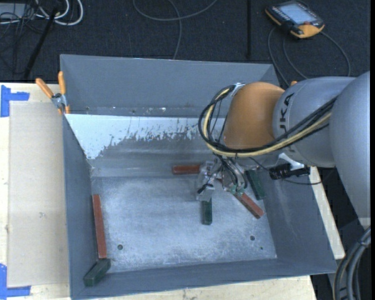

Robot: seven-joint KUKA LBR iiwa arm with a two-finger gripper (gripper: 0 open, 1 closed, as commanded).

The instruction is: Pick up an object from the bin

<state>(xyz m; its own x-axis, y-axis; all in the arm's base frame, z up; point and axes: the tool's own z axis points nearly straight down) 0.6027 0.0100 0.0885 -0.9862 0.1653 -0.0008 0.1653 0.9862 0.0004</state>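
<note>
The only writing I can read is dark lettering (pixel 280 114) on my grey arm casing (pixel 315 127), next to the orange cover (pixel 253 114). It begins with K, and cables (pixel 300 132) cross the remaining letters.

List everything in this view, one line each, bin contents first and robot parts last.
bin: one, grey metal, middle of the view.
long stick: one, reddish-brown, along the floor's left edge.
short stick: one, reddish-brown, by the back wall.
slanted stick: one, reddish-brown, right of the gripper.
corner block: one, dark green, near-left corner.
centre block: one, dark green, mid-floor just below the gripper.
handheld device: one, orange and black, on the dark floor, top right.
cables: several, top left.
gripper: one, metal, mid-floor.
wrist cover: one, orange.
arm: one, grey, from the right.
</note>
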